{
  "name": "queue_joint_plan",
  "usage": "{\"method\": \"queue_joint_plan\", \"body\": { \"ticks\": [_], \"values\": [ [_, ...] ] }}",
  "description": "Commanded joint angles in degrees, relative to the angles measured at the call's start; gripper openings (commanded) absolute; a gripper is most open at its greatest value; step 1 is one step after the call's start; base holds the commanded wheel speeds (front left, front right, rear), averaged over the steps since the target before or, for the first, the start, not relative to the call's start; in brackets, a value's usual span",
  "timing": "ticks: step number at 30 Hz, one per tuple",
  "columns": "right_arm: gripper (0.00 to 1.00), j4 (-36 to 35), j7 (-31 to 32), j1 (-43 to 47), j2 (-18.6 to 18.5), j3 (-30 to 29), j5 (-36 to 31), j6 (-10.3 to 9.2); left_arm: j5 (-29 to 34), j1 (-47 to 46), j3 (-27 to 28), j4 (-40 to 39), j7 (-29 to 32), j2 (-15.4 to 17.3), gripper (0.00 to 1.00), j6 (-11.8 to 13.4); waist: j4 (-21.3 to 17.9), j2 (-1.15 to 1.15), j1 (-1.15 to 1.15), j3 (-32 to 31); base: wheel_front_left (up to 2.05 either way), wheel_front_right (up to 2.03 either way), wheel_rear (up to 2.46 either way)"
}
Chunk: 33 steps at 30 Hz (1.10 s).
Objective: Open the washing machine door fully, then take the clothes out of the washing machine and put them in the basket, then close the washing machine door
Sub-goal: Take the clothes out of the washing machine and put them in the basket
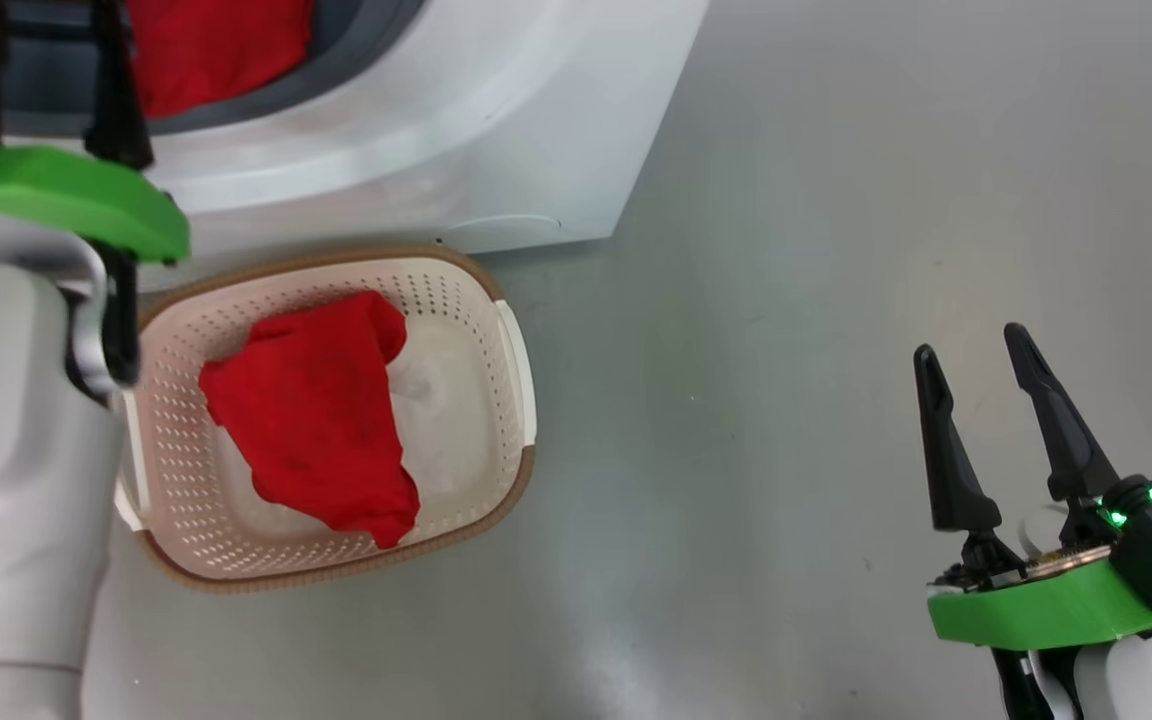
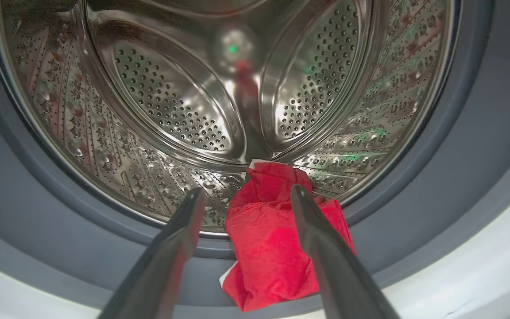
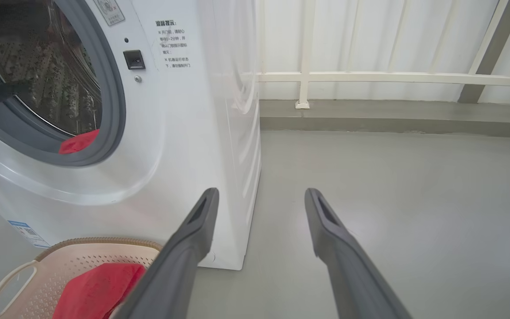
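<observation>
Left wrist view: left pincer point(image 2: 247, 190) is hovering wide at the red garment point(image 2: 272, 252), drum's point(image 2: 171, 110) six o'clock; unloading probably next needs closing on it. Right pincer point(image 1: 971, 342) is idling wide.

Bright even light, soft shadows, steel glare inside the washing machine point(image 2: 179, 110), wide-angle bending at edges

the boxy front-loading washing machine point(image 3: 184, 146) is glossy white, with a small blue label point(image 3: 28, 232) low on its front, a dark grey rubber gasket point(image 2: 38, 212) and a shiny steel drum point(image 2: 171, 102) dotted with holes. the rounded plastic basket point(image 1: 476, 330) is cream, hole-pierced, brown-rimmed. the soft garment point(image 1: 316, 420) lying in it and the crumpled garment point(image 2: 272, 257) at the drum's lip are bright red. the smooth floor point(image 1: 786, 350) is pale grey.
</observation>
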Motion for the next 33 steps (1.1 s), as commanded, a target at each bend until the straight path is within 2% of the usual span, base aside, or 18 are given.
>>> {"method": "queue_joint_plan", "body": {
  "ticks": [1,10,17,26,33],
  "values": [
    [1.0,-1.57,-0.36,-1.49,-0.73,1.6,-0.27,0.36,0.22,-1.63,1.61,-0.39,-0.44,2.98,1.0,-0.41,-0.63,0.0,0.0,1.09,0.0,0.0,0.0],
    [1.0,-1.42,-0.36,-2.87,-0.73,2.41,-0.65,0.36,-1.74,-11.59,2.36,9.93,0.8,4.5,1.0,-3.25,-2.39,0.0,0.0,4.54,0.0,0.0,0.0],
    [1.0,-1.16,-0.36,-3.4,-0.73,3.04,-0.72,0.36,-4.47,-17.96,2.8,16.65,8.23,4.61,1.0,-6.08,-3.52,0.0,0.0,5.77,0.0,0.0,0.0],
    [1.0,-0.55,-0.36,-3.68,-0.73,4.29,-0.65,0.36,-6.59,-22.59,2.92,23.1,14.53,4.36,1.0,-7.4,-5.75,0.0,0.0,6.56,0.0,0.0,0.0],
    [1.0,-0.23,-0.36,-3.61,-0.73,5.13,-0.35,0.36,-5.32,-24.2,0.99,26.74,19.21,5.53,1.0,-6.68,-7.19,0.0,0.0,6.55,0.0,0.0,0.0]
  ]
}}
